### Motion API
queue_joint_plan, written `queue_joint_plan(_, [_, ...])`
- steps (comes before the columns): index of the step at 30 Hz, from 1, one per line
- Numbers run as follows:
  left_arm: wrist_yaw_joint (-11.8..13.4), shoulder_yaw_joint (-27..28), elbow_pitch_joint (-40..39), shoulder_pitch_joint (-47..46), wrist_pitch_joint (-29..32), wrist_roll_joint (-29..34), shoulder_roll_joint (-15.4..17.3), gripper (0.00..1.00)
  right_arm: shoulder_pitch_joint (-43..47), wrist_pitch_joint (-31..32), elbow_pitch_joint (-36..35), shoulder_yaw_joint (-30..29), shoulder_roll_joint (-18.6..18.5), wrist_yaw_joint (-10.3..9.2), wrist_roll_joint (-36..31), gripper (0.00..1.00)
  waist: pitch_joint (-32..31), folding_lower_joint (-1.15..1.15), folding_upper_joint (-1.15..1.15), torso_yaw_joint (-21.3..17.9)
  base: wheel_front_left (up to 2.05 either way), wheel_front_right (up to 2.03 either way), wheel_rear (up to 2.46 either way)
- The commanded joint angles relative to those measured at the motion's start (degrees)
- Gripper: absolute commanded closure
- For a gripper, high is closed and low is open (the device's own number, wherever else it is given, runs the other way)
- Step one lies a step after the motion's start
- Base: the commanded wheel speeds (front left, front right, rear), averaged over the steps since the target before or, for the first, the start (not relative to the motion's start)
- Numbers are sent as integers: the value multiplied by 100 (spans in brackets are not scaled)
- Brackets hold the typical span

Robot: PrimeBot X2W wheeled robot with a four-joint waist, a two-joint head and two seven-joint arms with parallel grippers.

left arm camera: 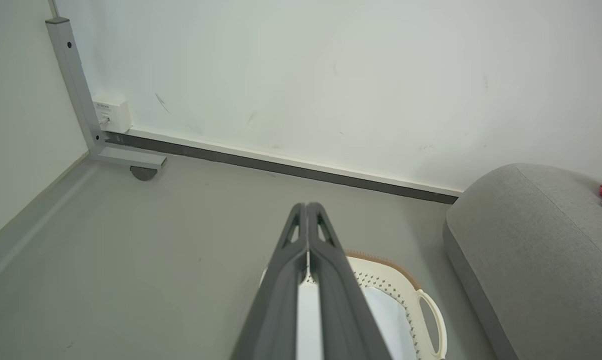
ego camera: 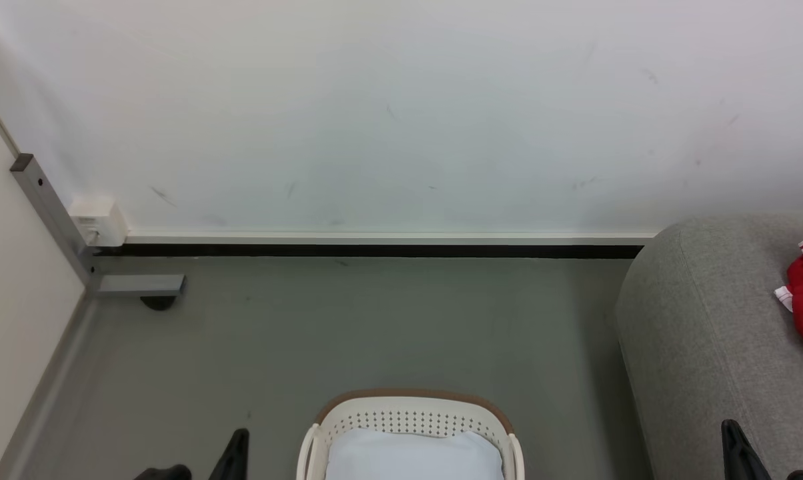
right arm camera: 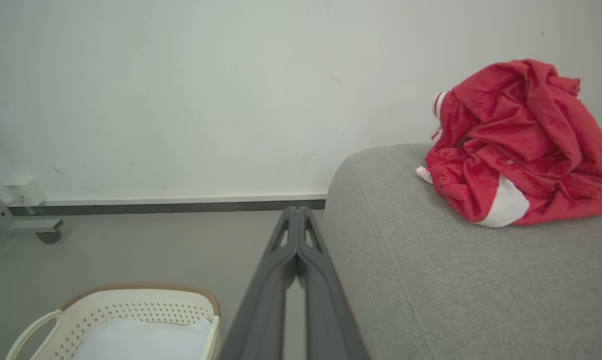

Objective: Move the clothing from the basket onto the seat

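The clothing lies heaped on the seat, so the basket holds just its pale liner. My left and right jaws are pressed together, empty, the job seemingly done.

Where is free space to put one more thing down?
The seat is bare from its rounded end up to the clothing. The floor between basket and wall is bare too. Crowded: the basket, which holds a pale liner.
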Motion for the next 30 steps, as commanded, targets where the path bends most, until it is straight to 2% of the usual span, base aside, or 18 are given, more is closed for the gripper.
queue_joint_plan(1, [-4, 51, -98, -134, 37, -239, 15, 100, -147, 39, -70, -19, -48, -1, 237, 100, 3, 0, 0, 2, 0, 0, 0])
queue_joint_plan(14, [-13, 172, -259, -198, 355, -1614, 23, 100, -247, 331, -172, 50, -62, -2, 1718, 100, 38, 0, 0, 18, 0, 0, 0])
queue_joint_plan(30, [-24, 328, -395, -290, 713, -3045, 33, 100, -393, 689, -215, 63, -77, -4, 3243, 100, 82, 0, 0, 38, 0, 0, 0])
